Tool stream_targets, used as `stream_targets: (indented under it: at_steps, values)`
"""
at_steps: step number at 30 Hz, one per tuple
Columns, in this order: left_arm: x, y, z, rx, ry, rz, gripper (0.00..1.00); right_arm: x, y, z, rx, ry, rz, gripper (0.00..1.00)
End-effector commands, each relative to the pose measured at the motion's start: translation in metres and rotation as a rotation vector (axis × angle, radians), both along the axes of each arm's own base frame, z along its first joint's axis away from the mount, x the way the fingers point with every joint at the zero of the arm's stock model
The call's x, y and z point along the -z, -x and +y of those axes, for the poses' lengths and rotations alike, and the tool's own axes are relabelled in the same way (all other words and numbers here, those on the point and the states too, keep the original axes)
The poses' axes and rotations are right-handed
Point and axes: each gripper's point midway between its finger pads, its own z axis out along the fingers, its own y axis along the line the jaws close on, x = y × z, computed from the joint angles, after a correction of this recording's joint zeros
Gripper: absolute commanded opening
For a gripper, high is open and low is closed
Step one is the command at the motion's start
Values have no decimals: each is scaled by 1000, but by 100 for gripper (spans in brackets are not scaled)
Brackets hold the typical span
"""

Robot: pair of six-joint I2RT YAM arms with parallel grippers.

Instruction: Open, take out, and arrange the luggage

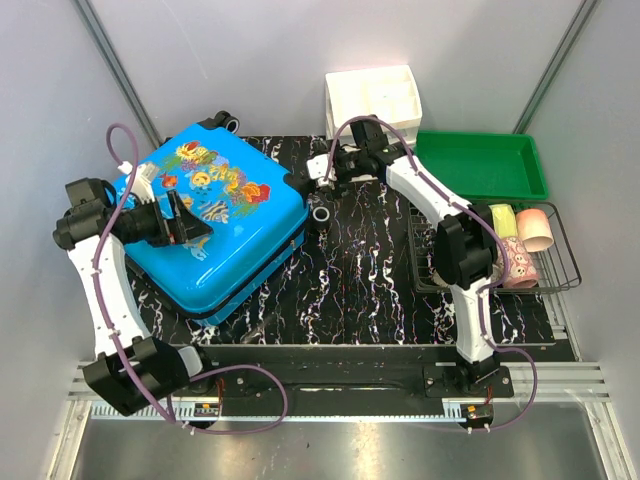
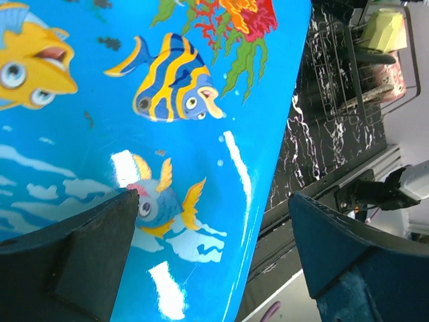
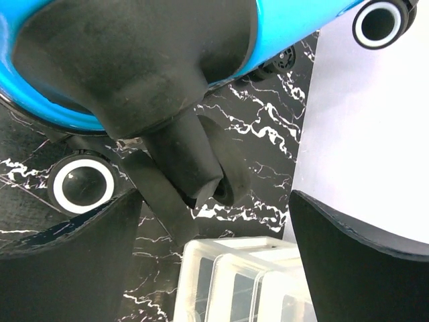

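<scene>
The luggage (image 1: 240,240), a bright blue hard-shell suitcase with a fish-and-flower print, lies flat and closed on the left of the black marble mat (image 1: 370,270). My left gripper (image 1: 190,225) is open just above the lid; in the left wrist view the gripper (image 2: 213,198) spans the printed lid (image 2: 201,67) near its edge. My right gripper (image 1: 308,182) is open at the suitcase's wheel end. In the right wrist view this gripper (image 3: 214,198) frames a black caster (image 3: 201,168) under the blue shell (image 3: 288,20). Both grippers are empty.
A white drawer organiser (image 1: 370,100) stands at the back, right behind the right gripper, and shows in the right wrist view (image 3: 248,282). A green tray (image 1: 480,165) sits at the back right. A wire basket (image 1: 560,270) with cups is on the right.
</scene>
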Motion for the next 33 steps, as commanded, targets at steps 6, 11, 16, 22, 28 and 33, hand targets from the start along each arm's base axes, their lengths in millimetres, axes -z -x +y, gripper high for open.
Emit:
stream_targets:
  at_steps: [6, 11, 16, 22, 28, 33]
  values:
    - [6, 8, 18, -148, 69, 55, 99, -11, 6, 32, -148, -27, -129, 96]
    - [-2, 8, 29, -230, 79, 69, 99, -7, 15, 38, -183, 4, -118, 65]
    - [-10, 9, 47, -338, 84, 72, 99, -3, 26, 29, -164, 47, -65, 0]
    - [-8, -1, 60, -366, 86, 95, 99, -12, 70, 16, -149, 57, 35, 0]
    - [3, -11, 86, -437, 17, 142, 99, 2, 135, 0, -104, 85, 188, 0]
    - [4, -13, 106, -532, 13, 147, 99, 8, 170, -14, -12, 118, 284, 0]
